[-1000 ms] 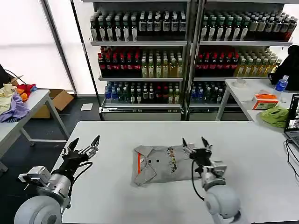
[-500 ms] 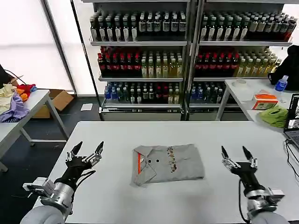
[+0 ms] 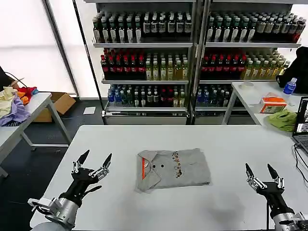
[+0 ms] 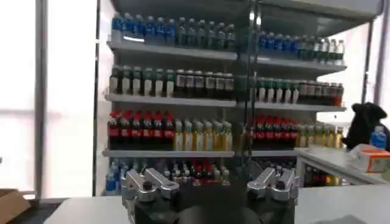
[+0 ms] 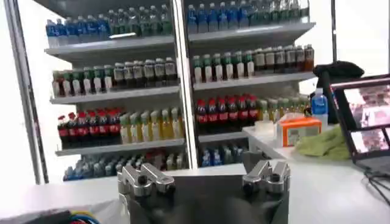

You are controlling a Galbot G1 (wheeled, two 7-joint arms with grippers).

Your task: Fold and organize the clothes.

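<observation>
A grey shirt [image 3: 174, 168] lies folded in a neat rectangle on the white table [image 3: 159, 137], its collar and orange neck patch to the left and a small multicoloured print near the middle. My left gripper [image 3: 96, 159] hovers open near the table's front left corner, fingers pointing forward, well apart from the shirt. Over the front right of the table my right gripper [image 3: 262, 170] is open too, empty, fingers pointing forward. In each wrist view the gripper's fingers [image 4: 146, 182] [image 5: 144, 178] stand wide apart with the drink shelves beyond.
Shelves of bottled drinks [image 3: 192, 57] line the back. A side table on the right carries a green cloth [image 3: 283, 118], an orange box [image 3: 273, 104], a water bottle [image 3: 289, 86] and a laptop [image 3: 303, 125]. A left table holds coloured fabrics [image 3: 14, 103]. A cardboard box [image 3: 57, 103] sits on the floor.
My right gripper has left the shirt's right edge and drawn back to the front right of the table. The left gripper has shifted slightly. The folded shirt lies still.
</observation>
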